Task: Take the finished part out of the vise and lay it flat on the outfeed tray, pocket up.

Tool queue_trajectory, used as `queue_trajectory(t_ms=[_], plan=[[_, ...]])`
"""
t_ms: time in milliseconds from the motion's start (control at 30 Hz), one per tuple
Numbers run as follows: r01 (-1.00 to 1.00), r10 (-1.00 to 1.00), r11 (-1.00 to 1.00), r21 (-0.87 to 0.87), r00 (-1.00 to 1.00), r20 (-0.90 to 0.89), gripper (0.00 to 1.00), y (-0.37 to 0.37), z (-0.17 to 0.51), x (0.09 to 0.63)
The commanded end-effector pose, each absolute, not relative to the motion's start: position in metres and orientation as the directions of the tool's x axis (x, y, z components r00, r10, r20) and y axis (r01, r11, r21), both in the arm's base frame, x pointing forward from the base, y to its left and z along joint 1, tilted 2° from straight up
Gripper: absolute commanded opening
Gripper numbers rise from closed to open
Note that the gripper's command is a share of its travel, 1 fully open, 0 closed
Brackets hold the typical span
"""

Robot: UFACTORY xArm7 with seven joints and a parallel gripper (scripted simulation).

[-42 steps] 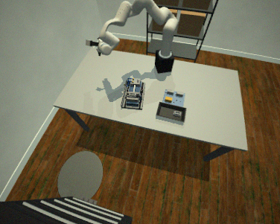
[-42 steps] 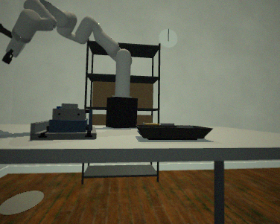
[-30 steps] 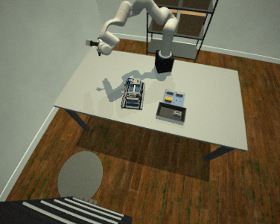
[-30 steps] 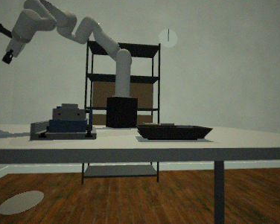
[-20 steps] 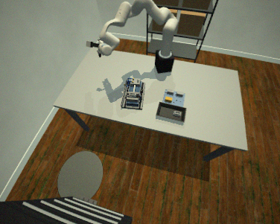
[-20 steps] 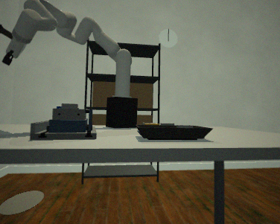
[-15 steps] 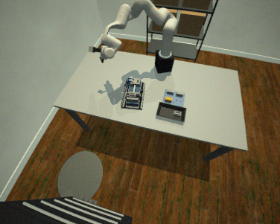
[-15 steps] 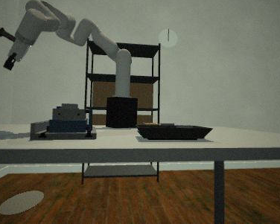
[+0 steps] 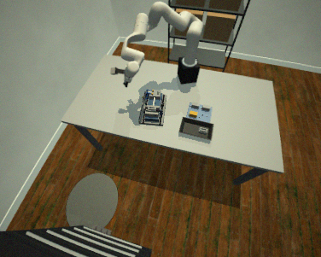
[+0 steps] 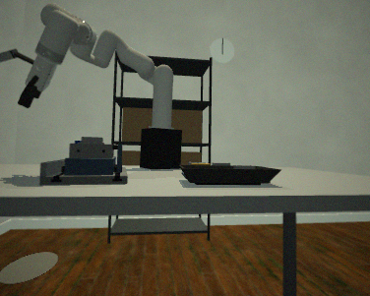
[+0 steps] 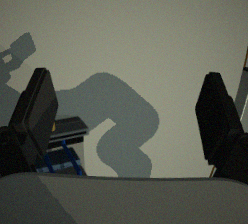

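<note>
Our pincer (image 10: pixel 28 93) hangs released and holding nothing, high above the table (image 9: pixel 245 110), to the left of the vise (image 9: pixel 153 107). The finished part (image 10: pixel 91 149) sits clamped in that vise; the outfeed tray (image 9: pixel 186 131) lies to its right. We judge it best to descend squarely over the part and straddle it before closing.

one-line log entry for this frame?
phase: approach | gripper: open, empty, high left of vise | part: in vise | tray: waiting

Grey part (image 9: pixel 154 100) clamped in vise (image 9: pixel 152 114), tray (image 9: pixel 186 131) beside
</note>
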State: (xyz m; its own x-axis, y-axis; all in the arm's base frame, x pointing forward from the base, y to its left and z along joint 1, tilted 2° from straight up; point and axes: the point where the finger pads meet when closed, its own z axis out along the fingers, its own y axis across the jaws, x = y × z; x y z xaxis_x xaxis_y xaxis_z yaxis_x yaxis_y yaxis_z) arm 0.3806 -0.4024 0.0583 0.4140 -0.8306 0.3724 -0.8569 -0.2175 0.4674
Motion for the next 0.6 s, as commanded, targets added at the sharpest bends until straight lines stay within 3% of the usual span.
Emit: queue_trajectory(t_ms=[0,567], plan=[[-0.894,-0.859,-0.246,0.375,0.381,0.343,1.00,-0.367,0.043,0.407],[-0.966,-0.961,-0.254,0.048,0.258,0.100,1.00,-0.209,0.021,0.481]])
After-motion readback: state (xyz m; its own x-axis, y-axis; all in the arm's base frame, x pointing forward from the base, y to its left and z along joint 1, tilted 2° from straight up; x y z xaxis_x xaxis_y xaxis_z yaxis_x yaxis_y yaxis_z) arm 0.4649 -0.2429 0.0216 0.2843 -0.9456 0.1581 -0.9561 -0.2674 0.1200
